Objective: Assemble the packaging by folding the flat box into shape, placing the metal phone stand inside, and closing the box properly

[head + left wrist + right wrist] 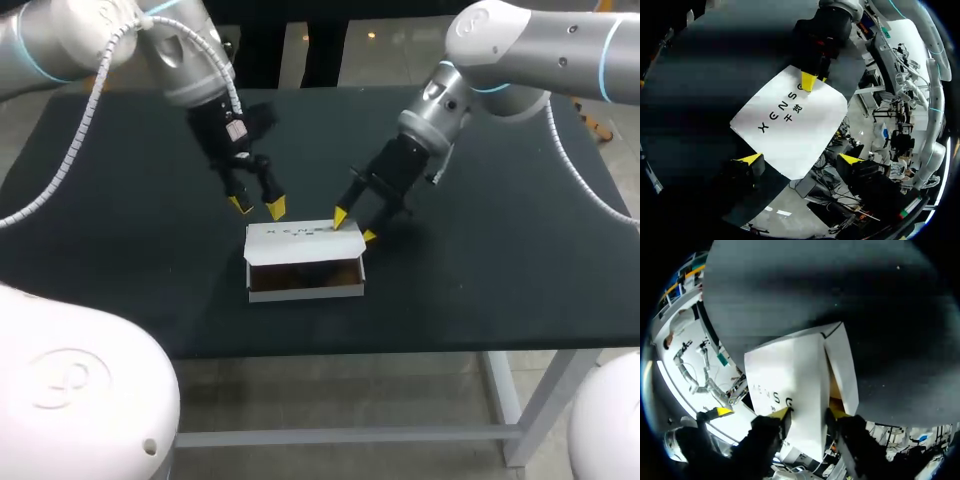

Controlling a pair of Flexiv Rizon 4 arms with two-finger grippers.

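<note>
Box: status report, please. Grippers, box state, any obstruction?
Left gripper open, hovering over the box, rear left. Right gripper at its right end, grip unclear. Box formed, front open. No obstruction seen.

A table (120, 250) with a dark, matte top stood on a pale metal frame (520, 410), one leg and a crossbar showing below its near edge, above a pale floor (380, 385).

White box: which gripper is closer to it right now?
Right. The right gripper sits at the white box's far right corner; the left gripper hovers behind its left end, not touching.
</note>
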